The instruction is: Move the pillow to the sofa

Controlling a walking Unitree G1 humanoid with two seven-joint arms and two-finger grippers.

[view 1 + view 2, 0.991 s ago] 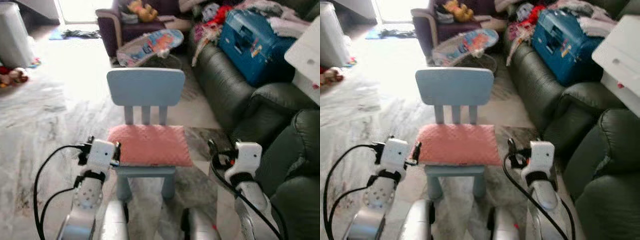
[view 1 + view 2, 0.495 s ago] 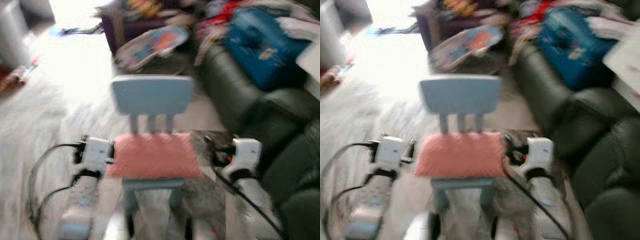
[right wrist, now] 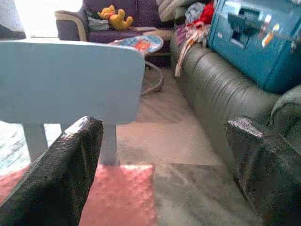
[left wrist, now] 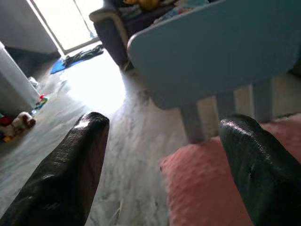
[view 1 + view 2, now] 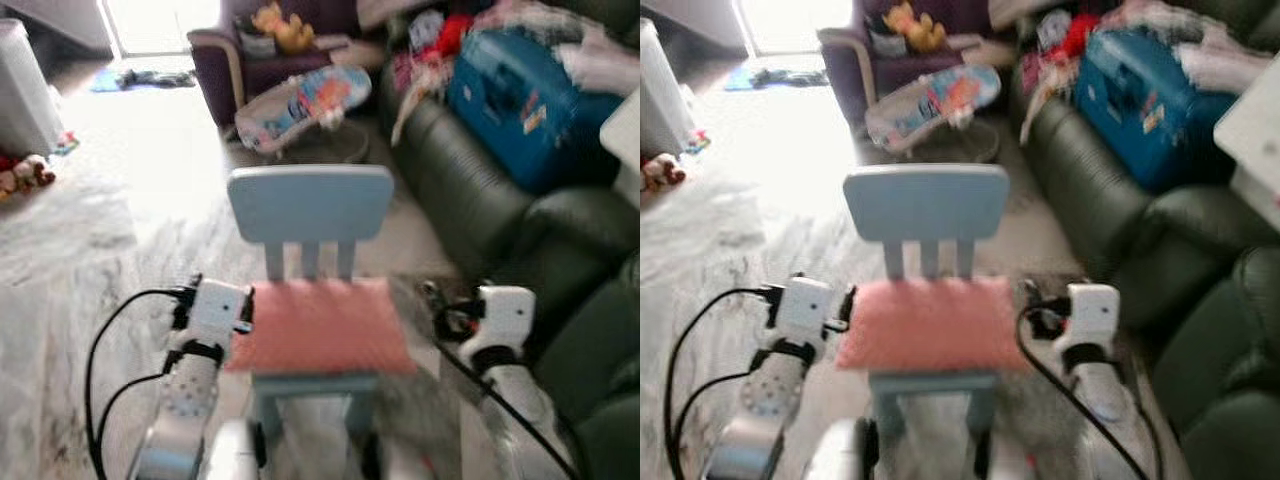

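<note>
Left tool spread wide, one finger off the chair toward the floor, the other above the pillow's near corner; in the left eye view, parked at lower left, just beside the pillow's edge. Right tool likewise wide open, one finger over the pillow's corner, the other out toward the sofa; at lower right of the left eye view, near the pillow's other edge, apart from it. Nothing held on either side.

Pink pillow lying flat on the seat of a small light-blue child's chair, centre of frame, somewhat blurred. Dark green leather sofa along the right side, cushions crowded at upper right with a blue suitcase and a heap of clothes. Baby bouncer on the marble floor behind the chair; purple armchair with a yellow soft toy at the top.

Likely step: closing in for a two-sided pinch. Worth doing well: bring both tools inward level with the pillow's thickness, each straddling an edge. Keep clear of the chair back slats. Lift straight up before turning right, so the light chair does not drag or tip. Choose a bare stretch of sofa nearer the bottom right rather than the cluttered end.
</note>
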